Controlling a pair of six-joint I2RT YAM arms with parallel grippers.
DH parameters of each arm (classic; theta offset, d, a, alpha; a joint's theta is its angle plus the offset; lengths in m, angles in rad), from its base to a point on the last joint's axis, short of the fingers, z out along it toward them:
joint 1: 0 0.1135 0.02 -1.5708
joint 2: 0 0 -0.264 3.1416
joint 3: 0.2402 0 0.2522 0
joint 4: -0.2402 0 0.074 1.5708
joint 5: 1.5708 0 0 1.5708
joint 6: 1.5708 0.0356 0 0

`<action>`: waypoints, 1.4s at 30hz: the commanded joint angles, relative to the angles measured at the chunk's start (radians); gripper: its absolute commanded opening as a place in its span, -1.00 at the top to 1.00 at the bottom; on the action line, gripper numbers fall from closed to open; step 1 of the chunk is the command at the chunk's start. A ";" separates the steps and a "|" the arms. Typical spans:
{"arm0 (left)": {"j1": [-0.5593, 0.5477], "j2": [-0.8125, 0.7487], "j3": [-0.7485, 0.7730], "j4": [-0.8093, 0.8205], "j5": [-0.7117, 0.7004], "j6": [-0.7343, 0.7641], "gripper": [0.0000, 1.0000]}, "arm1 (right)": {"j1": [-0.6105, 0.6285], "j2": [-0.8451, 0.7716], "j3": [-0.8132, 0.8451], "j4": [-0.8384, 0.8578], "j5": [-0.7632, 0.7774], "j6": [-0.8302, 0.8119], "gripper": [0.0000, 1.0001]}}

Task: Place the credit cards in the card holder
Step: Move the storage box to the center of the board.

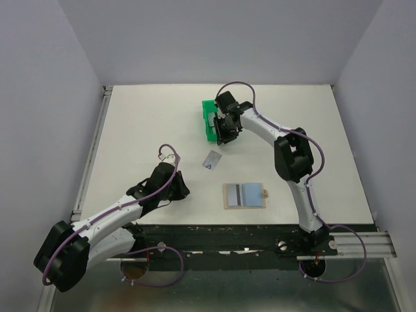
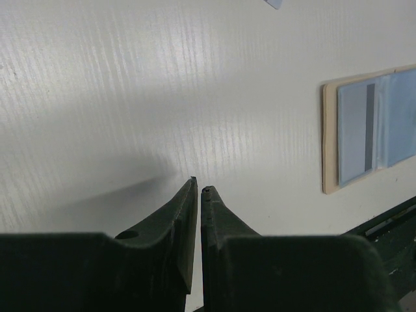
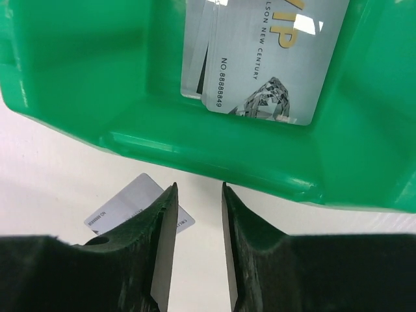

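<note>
Green plastic bin (image 1: pixel 208 122), standing on the white table (image 1: pixel 143 130), serves as the reference point. Inside the bin lie overlapping silver-grey credit cards (image 3: pixel 260 58), the uppermost printed with gold lettering and a number. The right gripper (image 3: pixel 198 188) hovers just outside the bin's near wall, its jaws parted and nothing between them. One loose card (image 1: pixel 212 159) lies flat on the table just on the arm-base side of the bin; in the right wrist view it shows partly behind one finger (image 3: pixel 162 247). Farther from the bin on that same side, close to the table's near edge, the tan card holder (image 1: pixel 253 195) lies opened flat, pale blue inside, with a card bearing a dark stripe (image 2: pixel 357 133) resting on one half. The left gripper (image 2: pixel 199 183) sits well apart from the bin, to the left of the holder, low over bare table, its jaws drawn almost together with only a slit between them and gripping nothing.
</note>
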 commanded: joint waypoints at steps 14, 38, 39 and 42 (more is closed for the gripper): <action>0.014 -0.018 0.000 -0.013 -0.002 0.027 0.56 | 0.015 -0.080 0.013 0.242 -0.073 0.088 -0.04; 0.020 -0.006 -0.008 0.004 0.014 0.015 0.55 | -0.001 -0.061 0.007 0.253 -0.049 0.114 -0.13; 0.019 -0.008 -0.011 0.004 0.014 0.015 0.56 | -0.001 -0.054 0.007 0.265 -0.079 0.136 -0.13; 0.020 -0.008 -0.012 0.004 0.017 0.015 0.56 | 0.002 -0.048 -0.030 0.340 -0.121 0.186 -0.13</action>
